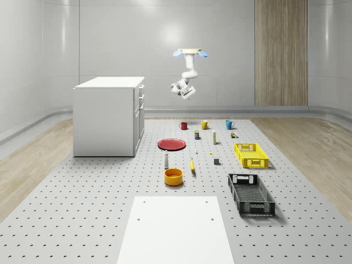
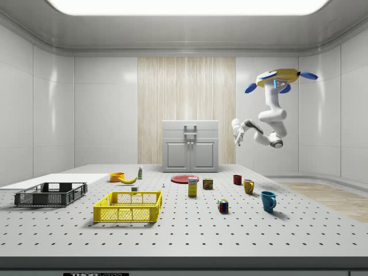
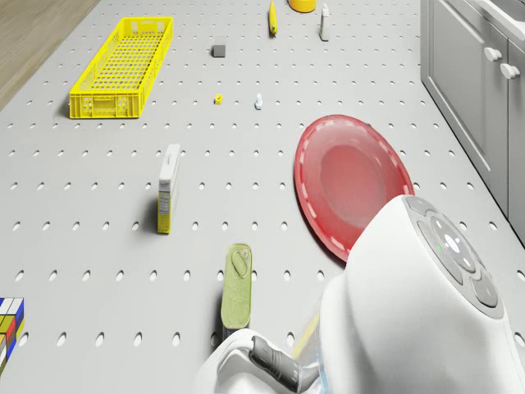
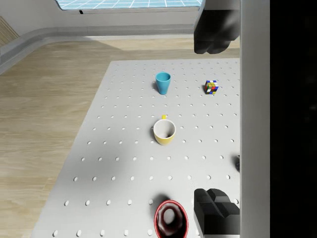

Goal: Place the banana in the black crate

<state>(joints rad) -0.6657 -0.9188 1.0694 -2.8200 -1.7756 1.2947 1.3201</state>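
The gripper hangs high in the air with its fingers spread apart and nothing between them, above the far end of the table near the three mugs. The drone hovers above it. The banana lies on the table far below and much nearer, just right of the orange bowl, well apart from the gripper. The black crate sits at the near right.

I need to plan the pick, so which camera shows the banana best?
The whole-scene view: the banana lies in the open beside the orange bowl, seen along its length. The side view shows it low and distant; the drone view catches it at the picture's edge.
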